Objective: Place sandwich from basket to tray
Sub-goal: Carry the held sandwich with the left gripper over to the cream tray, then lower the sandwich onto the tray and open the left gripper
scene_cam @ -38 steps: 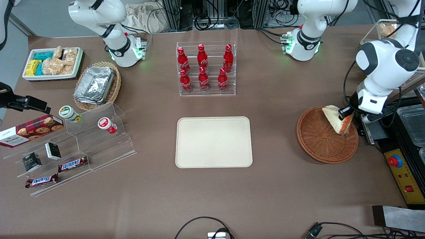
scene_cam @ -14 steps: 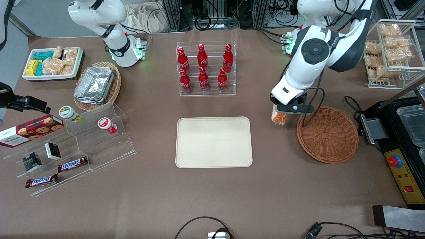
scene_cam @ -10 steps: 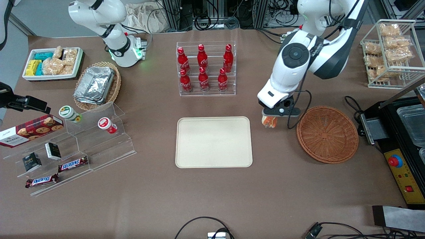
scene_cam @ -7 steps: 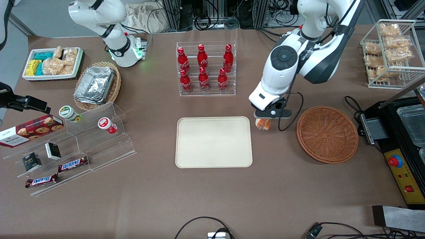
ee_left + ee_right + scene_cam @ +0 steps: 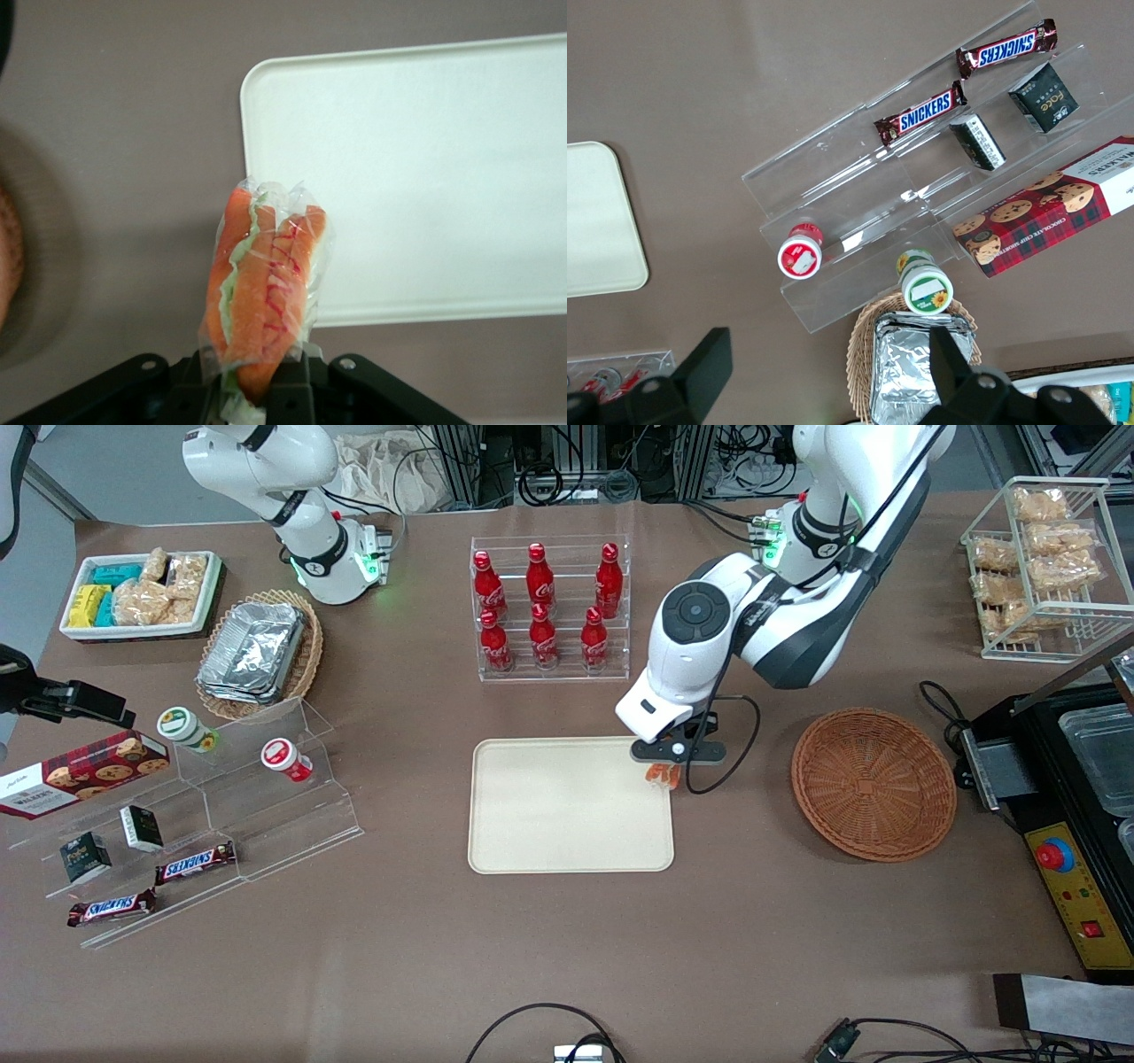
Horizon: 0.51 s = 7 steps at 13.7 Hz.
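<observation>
Nearest the front camera among the task's things, the tray (image 5: 567, 815) lies flat on the brown table (image 5: 567, 957), cream-beige with rounded corners and a low rim, its surface bare. Over the tray's edge on the side toward the basket, at the corner farther from the front camera, hangs the gripper (image 5: 666, 766) of the working arm, pointing down, its fingers closed on the sandwich (image 5: 663, 774). From the front only the orange filling edge peeks out below the black finger mount. The left wrist view shows the sandwich (image 5: 264, 297) held upright in its clear wrap, orange and green filling edge toward the camera, pinched at its base between the dark fingers (image 5: 288, 394); under it the tray's (image 5: 425, 177) rim and rounded corner show, and the sandwich hangs across that rim, partly over the tray and partly over the table (image 5: 115, 133). It is above the tray, not resting on it. Toward the working arm's end of the table sits the basket (image 5: 873, 783), round, reddish-brown wicker, with nothing in it, well apart from the gripper. Farther from the front camera than the tray stands a clear rack of red bottles (image 5: 550, 609).
</observation>
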{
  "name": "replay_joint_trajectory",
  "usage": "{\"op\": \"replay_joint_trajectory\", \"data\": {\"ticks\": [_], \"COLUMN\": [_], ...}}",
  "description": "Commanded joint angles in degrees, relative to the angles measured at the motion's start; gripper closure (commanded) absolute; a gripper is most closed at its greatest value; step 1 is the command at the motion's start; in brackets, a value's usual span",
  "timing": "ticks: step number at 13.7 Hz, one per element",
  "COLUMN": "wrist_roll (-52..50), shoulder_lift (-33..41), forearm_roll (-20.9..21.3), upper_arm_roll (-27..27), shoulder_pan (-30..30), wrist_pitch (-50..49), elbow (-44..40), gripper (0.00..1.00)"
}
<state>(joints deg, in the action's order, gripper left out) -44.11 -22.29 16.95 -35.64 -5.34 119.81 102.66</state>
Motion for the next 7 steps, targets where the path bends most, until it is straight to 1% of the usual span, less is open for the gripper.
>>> {"op": "replay_joint_trajectory", "data": {"ticks": [1,3,5,7], "wrist_roll": [-4.4,-6.6,-10.0,-12.6], "shoulder_lift": [-4.8,-8.5,-11.7,-14.4], "forearm_roll": [4.0,6.1,9.7,12.8], "upper_arm_roll": [0.0,0.0,0.0,0.0], "shoulder_pan": [-2.1,-2.9,-4.4,-4.6], "wrist_pitch": [1.0,1.0,1.0,1.2], "elbow": [-3.7,-6.2,-7.8,-9.1], "gripper": [0.89,0.89,0.89,0.89]}}
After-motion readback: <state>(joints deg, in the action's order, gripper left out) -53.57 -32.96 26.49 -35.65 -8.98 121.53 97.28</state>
